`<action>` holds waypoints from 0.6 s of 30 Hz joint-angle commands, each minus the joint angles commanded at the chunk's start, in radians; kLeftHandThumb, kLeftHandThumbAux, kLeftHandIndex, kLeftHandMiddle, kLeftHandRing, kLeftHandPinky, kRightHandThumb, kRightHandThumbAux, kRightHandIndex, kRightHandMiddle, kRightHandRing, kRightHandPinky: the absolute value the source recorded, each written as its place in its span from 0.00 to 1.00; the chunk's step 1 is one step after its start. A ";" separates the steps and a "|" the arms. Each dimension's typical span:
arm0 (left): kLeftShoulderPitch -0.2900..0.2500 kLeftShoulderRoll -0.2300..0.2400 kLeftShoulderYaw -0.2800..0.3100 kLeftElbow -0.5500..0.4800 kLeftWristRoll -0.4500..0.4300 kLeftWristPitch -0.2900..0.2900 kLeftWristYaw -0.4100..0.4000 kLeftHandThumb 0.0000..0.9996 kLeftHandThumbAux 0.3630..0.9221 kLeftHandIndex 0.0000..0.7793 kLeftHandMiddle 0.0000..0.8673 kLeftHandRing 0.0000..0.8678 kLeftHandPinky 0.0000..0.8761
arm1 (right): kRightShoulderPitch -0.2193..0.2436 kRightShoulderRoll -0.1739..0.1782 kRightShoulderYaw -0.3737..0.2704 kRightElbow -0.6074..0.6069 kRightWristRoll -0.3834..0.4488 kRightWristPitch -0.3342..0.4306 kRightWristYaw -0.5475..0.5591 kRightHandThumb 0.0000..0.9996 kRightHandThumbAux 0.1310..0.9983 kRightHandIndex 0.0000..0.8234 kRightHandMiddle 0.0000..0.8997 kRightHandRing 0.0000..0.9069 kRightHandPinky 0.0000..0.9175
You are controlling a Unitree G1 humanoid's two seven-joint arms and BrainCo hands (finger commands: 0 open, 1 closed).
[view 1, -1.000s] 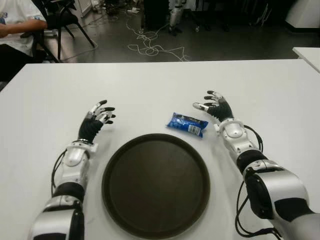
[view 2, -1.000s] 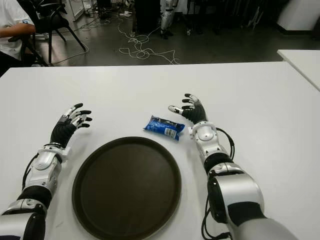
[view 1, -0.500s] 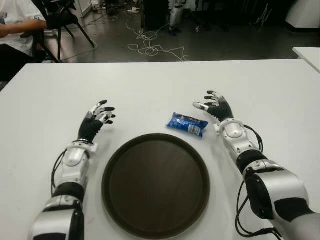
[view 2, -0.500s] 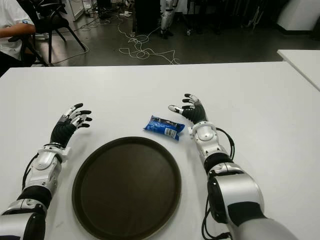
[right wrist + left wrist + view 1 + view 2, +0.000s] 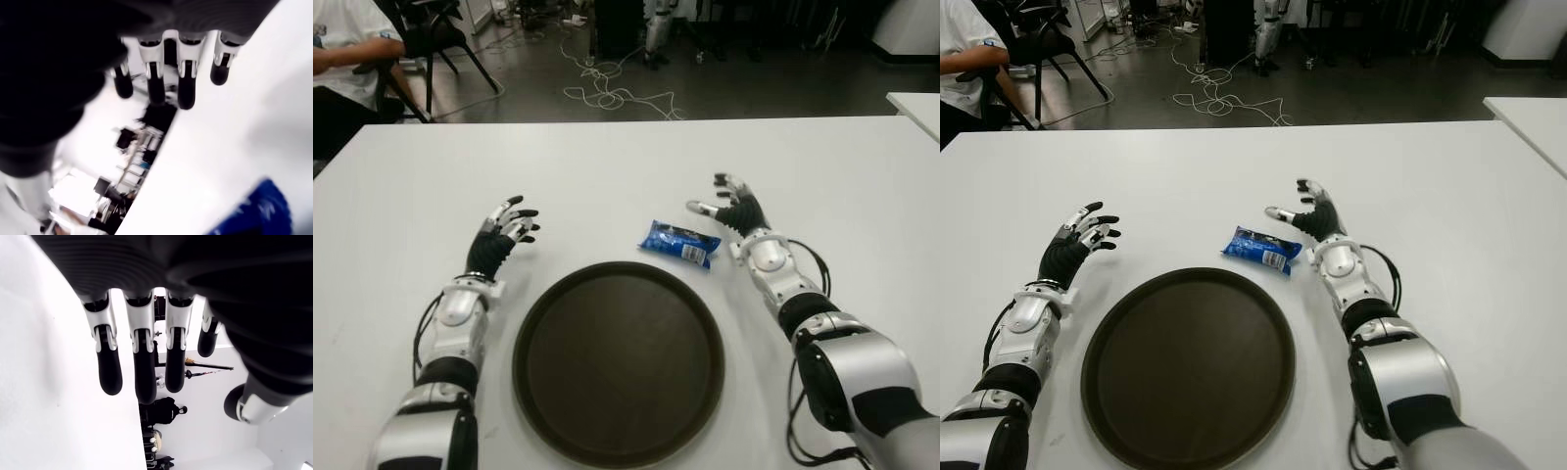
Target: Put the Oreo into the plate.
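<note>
**My right hand edges toward the Oreo pack, nothing grasped yet**

I am looking down at a white table (image 5: pixel 607 166). A round, dark brown plate (image 5: pixel 619 358) sits close to me at the centre, and it holds nothing. The Oreo (image 5: pixel 679 242), a small blue wrapped pack, lies flat on the table just beyond the plate's far right rim, near it but not visibly touching it.

My right hand (image 5: pixel 728 205) is just to the right of the pack, a little farther from me than it. Its fingers are spread apart and hold nothing; my right wrist camera shows them extended, with a blue corner of the pack off to one side and clear of them. Compared with half a second ago, this hand has shifted slightly left and away from me, leaning toward the pack. The pack itself has not moved. I judge this as the very start of the reach, with the grasp not yet made.

My left hand (image 5: pixel 503 233) shows on the left, beyond the plate's far left rim, fingers apart and empty, unchanged from a moment ago.

In the far left corner a person (image 5: pixel 347 54) sits by a chair, and cables (image 5: pixel 607 93) trail across the dark floor beyond the table.
</note>
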 joint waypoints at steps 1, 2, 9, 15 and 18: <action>-0.001 0.000 0.000 0.000 0.000 0.002 0.000 0.25 0.38 0.19 0.34 0.38 0.43 | 0.000 -0.004 0.008 -0.003 -0.010 -0.005 -0.012 0.00 0.60 0.15 0.16 0.14 0.12; -0.002 0.000 0.000 0.001 0.000 0.006 0.002 0.25 0.39 0.19 0.34 0.38 0.43 | -0.002 -0.013 0.021 -0.014 -0.028 -0.014 -0.032 0.00 0.60 0.14 0.16 0.14 0.12; -0.006 -0.001 0.002 0.005 -0.001 0.008 0.007 0.27 0.40 0.19 0.35 0.40 0.44 | 0.007 -0.053 0.116 -0.087 -0.151 -0.075 -0.183 0.00 0.62 0.12 0.12 0.16 0.20; -0.008 -0.003 0.002 0.013 -0.001 0.001 0.014 0.28 0.39 0.19 0.34 0.39 0.44 | -0.005 -0.088 0.200 -0.121 -0.251 -0.003 -0.210 0.00 0.60 0.12 0.12 0.14 0.15; -0.008 -0.003 -0.004 0.016 0.010 -0.008 0.026 0.27 0.38 0.19 0.35 0.39 0.44 | -0.010 -0.098 0.236 -0.158 -0.279 0.058 -0.143 0.00 0.58 0.11 0.10 0.11 0.11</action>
